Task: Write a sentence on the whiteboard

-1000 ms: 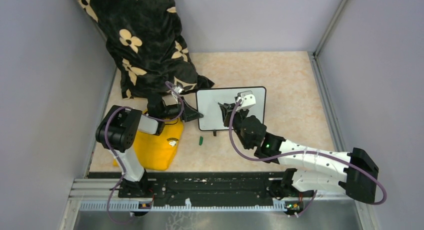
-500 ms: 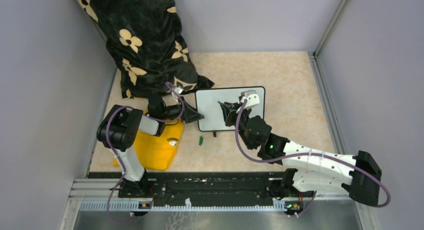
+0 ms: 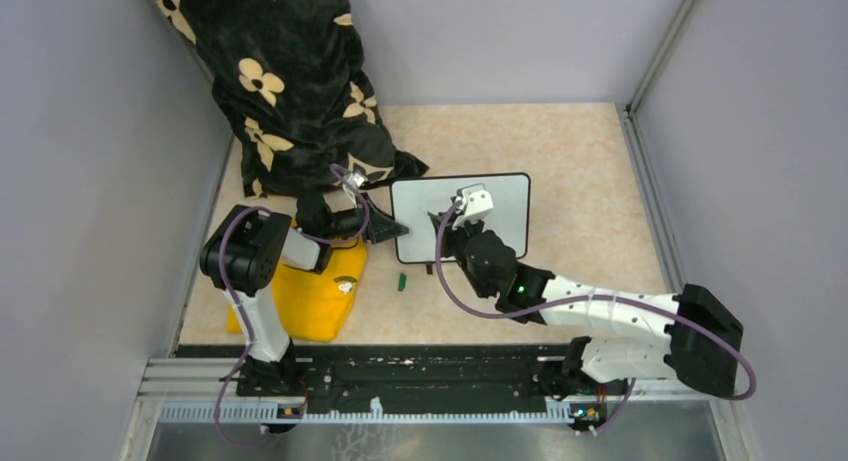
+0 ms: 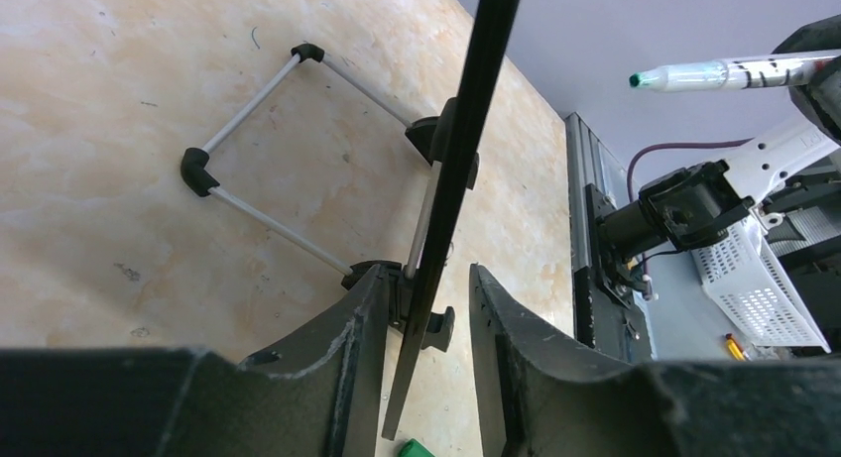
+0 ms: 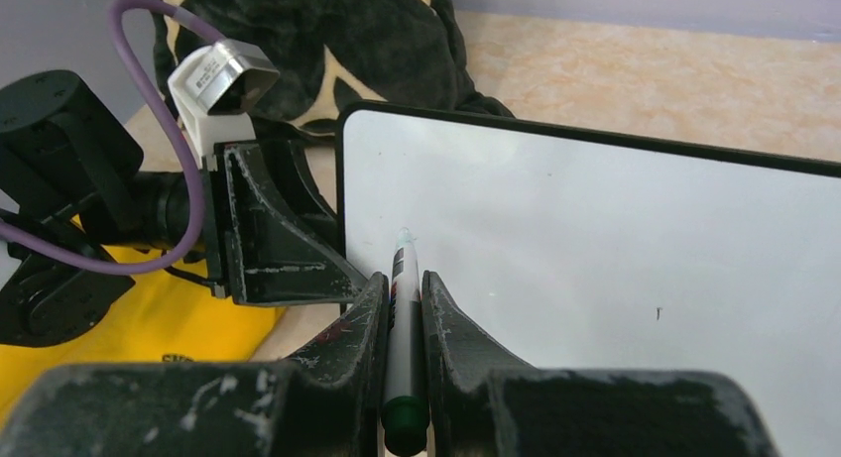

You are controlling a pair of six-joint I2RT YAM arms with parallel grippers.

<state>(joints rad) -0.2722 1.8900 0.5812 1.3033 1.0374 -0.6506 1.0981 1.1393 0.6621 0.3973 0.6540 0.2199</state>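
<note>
The right gripper (image 5: 402, 279) is clenched on a pale, green-tipped marker pen (image 5: 404, 313) aimed at the left part of the small black-framed whiteboard (image 5: 595, 239), which stands propped on the beige marbled tabletop (image 3: 580, 151). The left gripper (image 4: 424, 274) straddles the board's left edge, released, with a gap beside one finger. A black flower-print cloth (image 3: 290, 81) lies beyond.

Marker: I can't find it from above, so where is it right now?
In the right wrist view the marker sits clamped in the right end effector, its tip by the left edge of the whiteboard, near the left end effector.
</note>
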